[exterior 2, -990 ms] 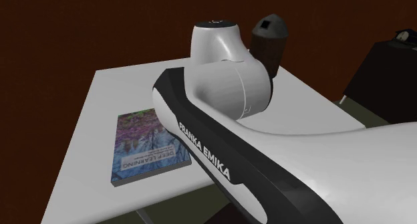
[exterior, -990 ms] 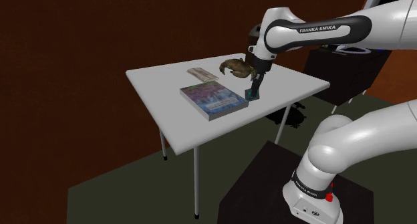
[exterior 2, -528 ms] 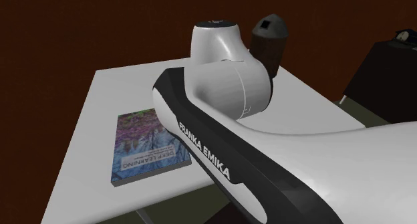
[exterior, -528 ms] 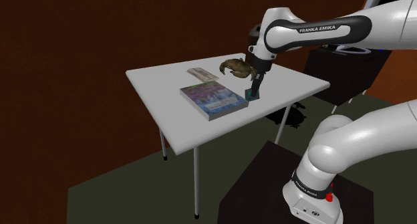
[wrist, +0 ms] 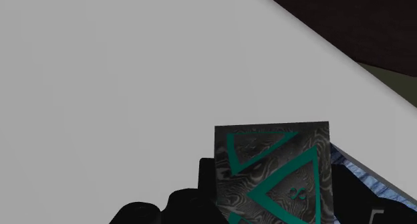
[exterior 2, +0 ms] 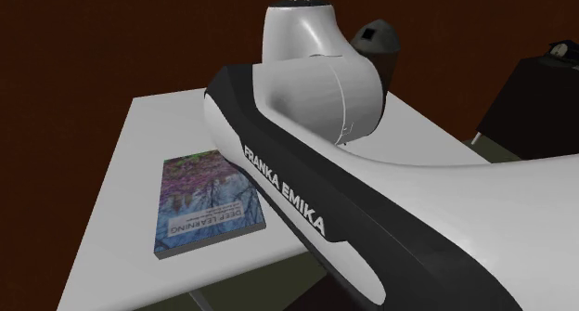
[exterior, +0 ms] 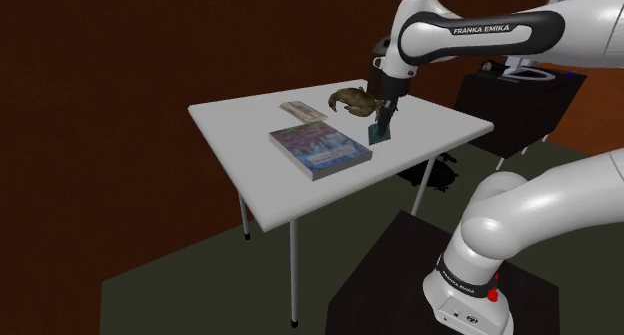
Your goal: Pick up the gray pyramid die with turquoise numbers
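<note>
The die (wrist: 274,172) is dark grey with a swirling marbled pattern and turquoise lines. The book (exterior 2: 206,202) has a mottled purple, green and blue cover. The surface (exterior: 240,133) is plain white, the wall (exterior: 120,63) dark reddish-brown.

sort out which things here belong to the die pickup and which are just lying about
Part of the job:
gray die with turquoise markings, clasped between the black fingers
gripper

Just lying about:
book with a colourful cover
small flat printed item
brown curled object
table under them all
</note>
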`<state>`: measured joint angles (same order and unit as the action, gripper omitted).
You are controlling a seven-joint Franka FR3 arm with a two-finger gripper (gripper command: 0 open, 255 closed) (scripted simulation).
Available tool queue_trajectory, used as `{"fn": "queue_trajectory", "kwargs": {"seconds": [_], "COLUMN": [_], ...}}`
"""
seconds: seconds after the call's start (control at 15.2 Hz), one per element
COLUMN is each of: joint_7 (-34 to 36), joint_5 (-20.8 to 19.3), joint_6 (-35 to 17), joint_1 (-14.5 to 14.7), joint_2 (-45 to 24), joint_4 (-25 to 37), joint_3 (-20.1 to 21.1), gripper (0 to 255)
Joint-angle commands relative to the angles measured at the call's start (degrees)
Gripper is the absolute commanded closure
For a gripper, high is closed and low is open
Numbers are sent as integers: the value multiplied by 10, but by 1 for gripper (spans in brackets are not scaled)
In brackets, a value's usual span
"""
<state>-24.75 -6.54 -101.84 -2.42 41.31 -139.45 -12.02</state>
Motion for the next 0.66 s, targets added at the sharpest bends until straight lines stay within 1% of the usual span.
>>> {"fn": "queue_trajectory", "kwargs": {"seconds": [0.0, 0.46, 0.59], "joint_7": [-1, -1, -1], "joint_5": [1, 6, 6], "joint_6": [17, 68, 69], "joint_1": [0, 3, 3], "joint_2": [0, -9, -9], "joint_4": [17, 77, 78], "joint_3": [1, 6, 6], "gripper": [255, 255, 255]}}
